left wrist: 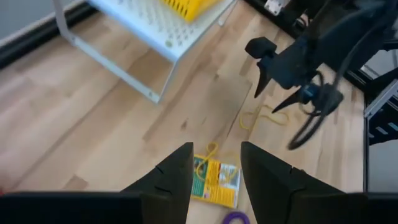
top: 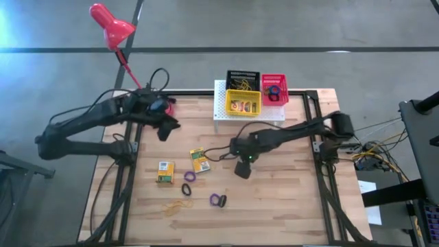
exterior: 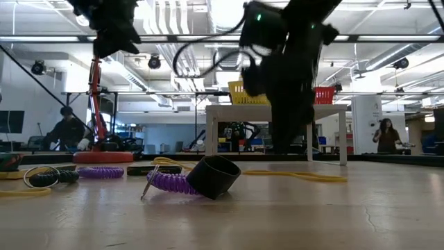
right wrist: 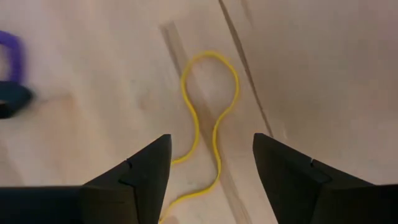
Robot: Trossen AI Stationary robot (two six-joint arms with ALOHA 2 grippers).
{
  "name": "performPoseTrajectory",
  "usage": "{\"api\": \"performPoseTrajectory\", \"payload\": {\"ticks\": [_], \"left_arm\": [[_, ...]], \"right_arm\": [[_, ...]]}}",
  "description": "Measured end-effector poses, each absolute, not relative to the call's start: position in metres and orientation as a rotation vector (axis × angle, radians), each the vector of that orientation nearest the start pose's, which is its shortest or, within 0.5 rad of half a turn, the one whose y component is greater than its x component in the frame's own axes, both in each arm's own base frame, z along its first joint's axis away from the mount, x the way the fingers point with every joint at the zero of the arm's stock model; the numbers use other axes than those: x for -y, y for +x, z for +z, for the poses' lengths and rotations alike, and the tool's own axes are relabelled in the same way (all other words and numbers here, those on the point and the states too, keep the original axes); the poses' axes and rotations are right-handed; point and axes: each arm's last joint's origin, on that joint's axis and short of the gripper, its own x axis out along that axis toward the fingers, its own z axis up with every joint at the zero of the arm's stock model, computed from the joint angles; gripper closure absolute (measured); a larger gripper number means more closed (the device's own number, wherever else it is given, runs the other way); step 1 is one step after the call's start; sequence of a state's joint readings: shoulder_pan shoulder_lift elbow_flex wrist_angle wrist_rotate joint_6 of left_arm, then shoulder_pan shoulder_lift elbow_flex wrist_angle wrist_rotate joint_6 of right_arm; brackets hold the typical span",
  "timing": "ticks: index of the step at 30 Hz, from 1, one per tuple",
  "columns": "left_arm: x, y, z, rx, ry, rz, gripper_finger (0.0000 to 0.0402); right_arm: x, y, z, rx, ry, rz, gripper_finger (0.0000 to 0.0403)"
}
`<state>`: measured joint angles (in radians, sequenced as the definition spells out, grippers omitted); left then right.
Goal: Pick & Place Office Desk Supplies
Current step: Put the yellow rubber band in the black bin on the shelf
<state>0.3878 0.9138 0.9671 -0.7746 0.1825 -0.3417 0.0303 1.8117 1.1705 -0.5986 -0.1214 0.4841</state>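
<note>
- The right pincer [right wrist: 211,162] hangs low over the middle of the desk [top: 288,206], its jaws part open and empty, straddling a thin yellow rubber band [right wrist: 208,118] that lies looped on the wood.
- The left pincer [left wrist: 214,168] is up near the far left of the desk, jaws part open with nothing between them; past it lies a yellow-green card box [left wrist: 216,182] with a bit of yellow band at its edge.
- 2 card boxes lie on the wood from above: that one [top: 199,160] and a second one [top: 164,172] to its left.
- Near the front sit a purple ring [top: 189,176], a black ring [top: 186,188], and a purple-and-black pair [top: 218,200] touching each other (the low view shows that pair close up).
- Another yellow band [top: 175,204] lies near the front left, faint against the wood.
- On the white perforated stand [top: 223,110] at the far edge sit 3 trays: black [top: 243,77], yellow [top: 243,103] and red [top: 274,89]; they hold yellow bands, card boxes and rings, in that order.
- A red desk lamp [top: 110,26] stands near the far left corner.
- In the low view the right arm blocks much of the stand, and people show in the room behind.
</note>
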Motion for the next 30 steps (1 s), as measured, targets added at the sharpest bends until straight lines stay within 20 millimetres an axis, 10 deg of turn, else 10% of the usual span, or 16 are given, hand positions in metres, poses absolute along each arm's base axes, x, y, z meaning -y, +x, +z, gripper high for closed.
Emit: {"api": "performPoseTrajectory", "payload": {"ticks": [11, 21, 30], "left_arm": [[-0.057, 0.154, 0.312, -0.665, -0.536, 0.316, 0.0264], [-0.058, 0.156, 0.314, -0.639, -0.493, 0.299, 0.0264], [-0.058, 0.156, 0.314, -0.639, -0.471, 0.291, 0.0264]], "right_arm": [[-0.031, 0.352, 0.138, -1.318, 0.412, -0.283, 0.0217], [-0.042, 0.349, 0.123, -1.353, 0.335, -0.343, 0.0362], [-0.054, 0.355, 0.175, -1.22, 0.402, -0.263, 0.0394]]}}
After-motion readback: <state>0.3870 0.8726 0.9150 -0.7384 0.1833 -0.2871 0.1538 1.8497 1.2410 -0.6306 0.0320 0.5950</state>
